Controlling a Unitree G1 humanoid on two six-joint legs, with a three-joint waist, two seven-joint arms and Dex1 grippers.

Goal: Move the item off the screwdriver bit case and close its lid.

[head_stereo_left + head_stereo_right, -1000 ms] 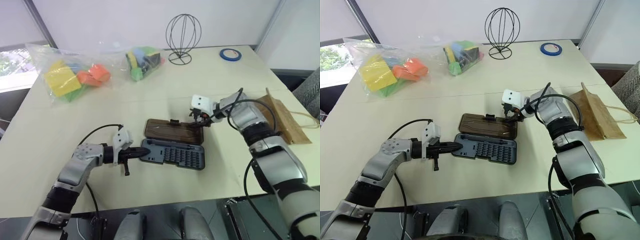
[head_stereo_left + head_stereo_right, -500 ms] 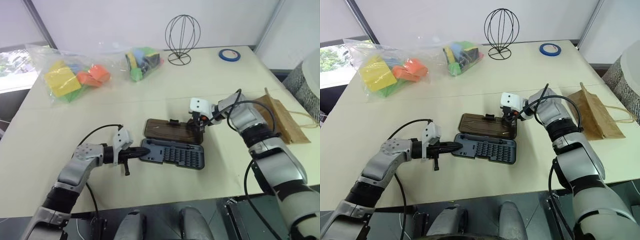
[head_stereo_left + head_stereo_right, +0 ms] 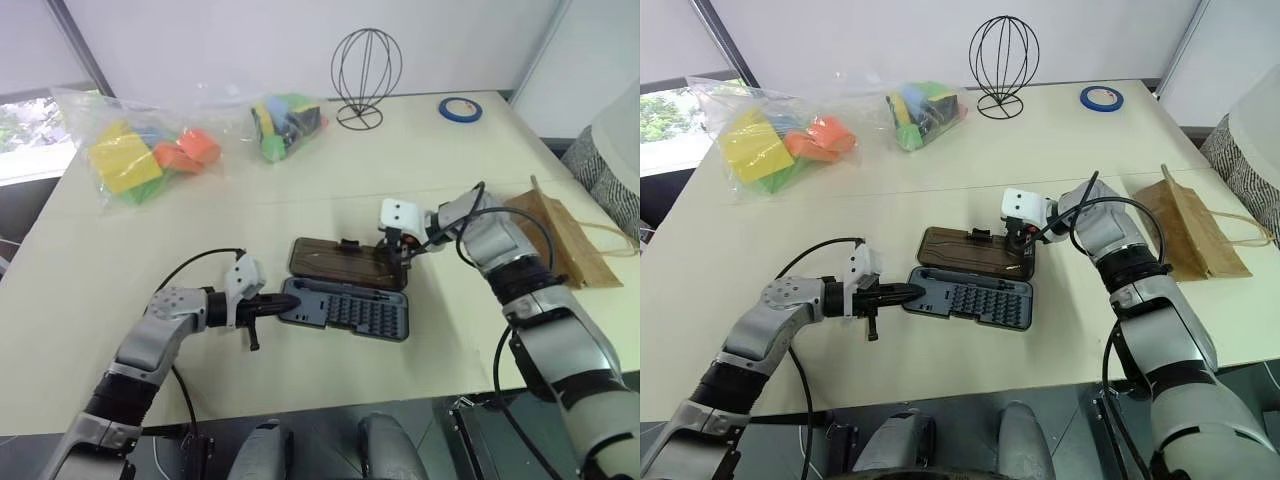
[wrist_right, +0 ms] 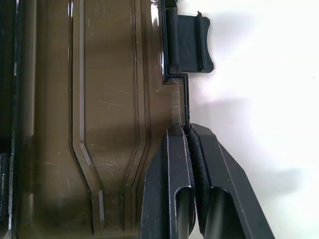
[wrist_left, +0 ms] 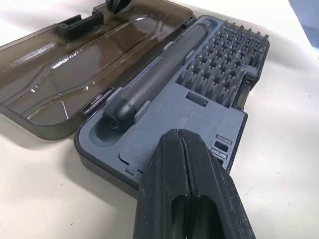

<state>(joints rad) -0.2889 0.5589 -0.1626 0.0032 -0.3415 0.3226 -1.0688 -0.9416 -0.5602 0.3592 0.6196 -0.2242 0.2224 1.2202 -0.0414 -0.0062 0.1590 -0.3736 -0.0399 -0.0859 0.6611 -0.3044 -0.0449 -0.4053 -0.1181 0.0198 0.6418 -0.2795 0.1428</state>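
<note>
Counter [image 3: 300, 200]: pale cream, plain.
Screwdriver bit case [image 3: 345, 310], centre of frame: dark grey-blue tray, rows of small dark bits, one dark grey driver handle.
Lid [image 3: 340, 260]: translucent smoky brown, small black latch [image 4: 192, 42] on its edge.
Paper bag [image 3: 560, 240], right edge of frame: kraft brown, paler twisted handles.
Bags of blocks [image 3: 140, 155], upper left: clear plastic over yellow, orange, green and blue pieces.
Wire stand [image 3: 365, 75], upper centre: black.
Tape roll [image 3: 459, 109], upper right: blue.
Left hand [image 3: 283, 304]: black fingers, white housing behind.
Right hand [image 3: 398, 262]: black fingers, white housing.
</note>
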